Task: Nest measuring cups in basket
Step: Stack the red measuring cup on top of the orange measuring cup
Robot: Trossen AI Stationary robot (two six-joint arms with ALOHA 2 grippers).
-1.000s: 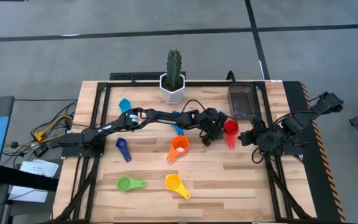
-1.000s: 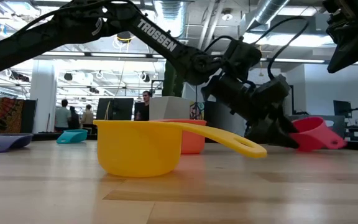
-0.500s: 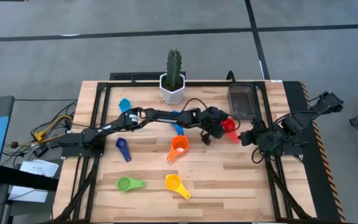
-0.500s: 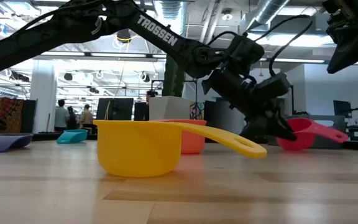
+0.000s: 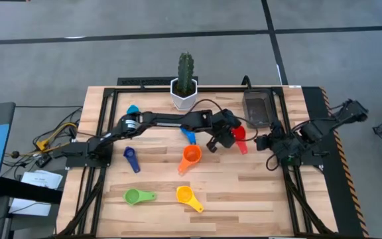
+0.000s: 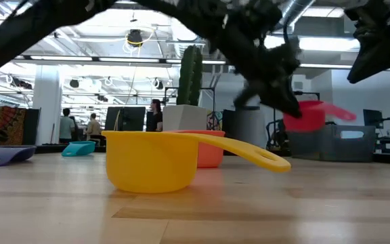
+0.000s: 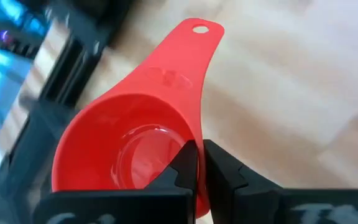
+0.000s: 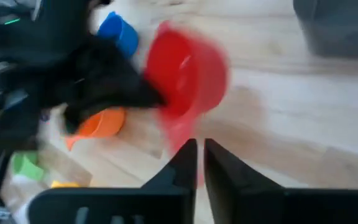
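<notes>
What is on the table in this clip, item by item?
Red cup: one, lifted off the table, near the basket.
Orange cup: one, table centre.
Yellow cup: one, front centre.
Green cup: one, front left.
Dark blue cup: one, left side.
Blue cup: one, beside the left arm.
Light blue cup: one, back left.
Basket: one, dark grey, back right.
Cactus: one, green, in a white pot, back centre.
Left claw: shut on the red cup's rim.
Right claw: nearly shut, empty, right side.
</notes>
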